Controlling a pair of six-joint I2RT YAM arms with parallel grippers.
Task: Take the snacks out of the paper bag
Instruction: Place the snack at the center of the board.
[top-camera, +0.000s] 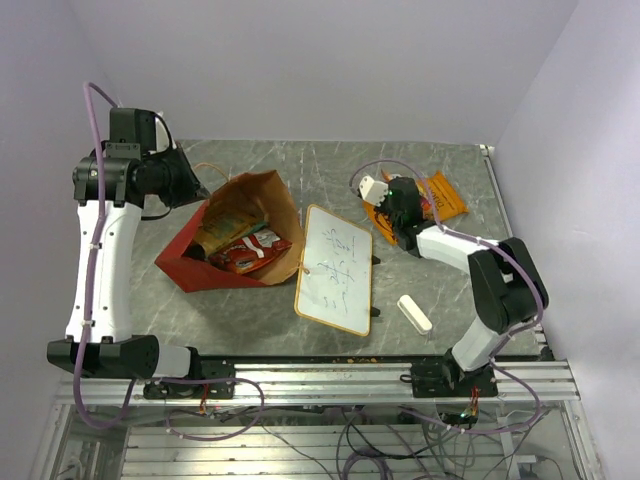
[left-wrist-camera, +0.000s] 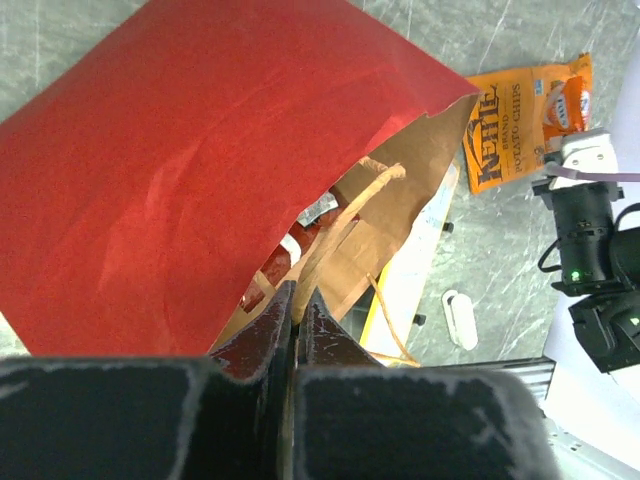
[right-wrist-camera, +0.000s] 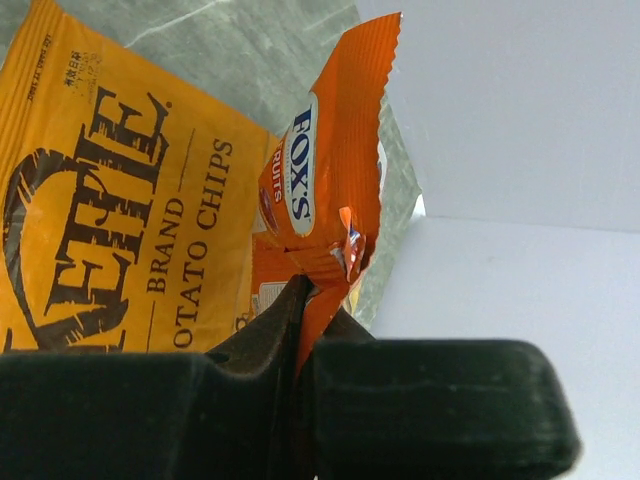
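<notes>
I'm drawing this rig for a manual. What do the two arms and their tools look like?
Both the left arm and right arm have white links, black joints and a lilac cable looped along them. The left tool and right tool have matte-black fingers; green lights glow near the right wrist.

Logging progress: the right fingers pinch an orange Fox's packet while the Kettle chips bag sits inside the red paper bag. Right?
No: the left wrist view shows the Kettle chips bag on the table, outside the paper bag. The right fingers do pinch the Fox's packet.
</notes>
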